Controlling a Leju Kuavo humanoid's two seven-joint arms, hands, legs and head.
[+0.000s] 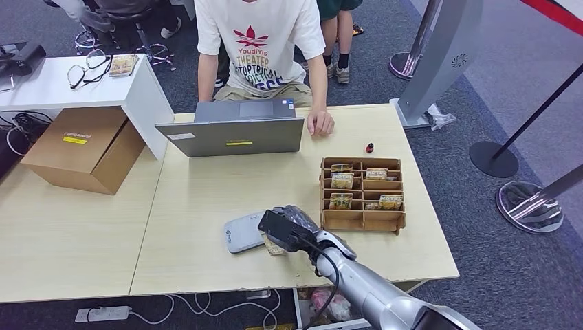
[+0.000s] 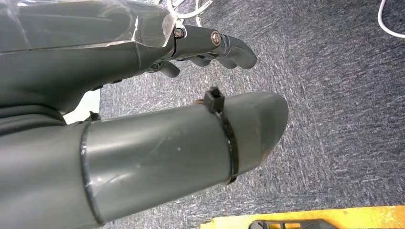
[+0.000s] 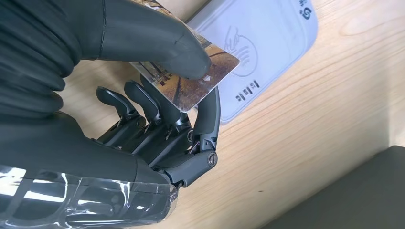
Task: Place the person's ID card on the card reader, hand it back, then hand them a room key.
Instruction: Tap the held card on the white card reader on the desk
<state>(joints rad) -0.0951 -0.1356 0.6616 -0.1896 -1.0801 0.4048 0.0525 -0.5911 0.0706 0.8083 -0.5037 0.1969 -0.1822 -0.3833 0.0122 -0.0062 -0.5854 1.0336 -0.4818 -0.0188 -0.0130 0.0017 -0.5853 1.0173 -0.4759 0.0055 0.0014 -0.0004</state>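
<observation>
Here the right hand (image 3: 157, 114) grips the ID card (image 3: 191, 81), thumb hiding its middle

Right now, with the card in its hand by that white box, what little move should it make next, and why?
Probably ease the right hand sideways so the card sits over the card reader and lay it there. The thumb pinches the card, and only its corner overlaps the reader's edge; most of it hangs over the bare table.
</observation>
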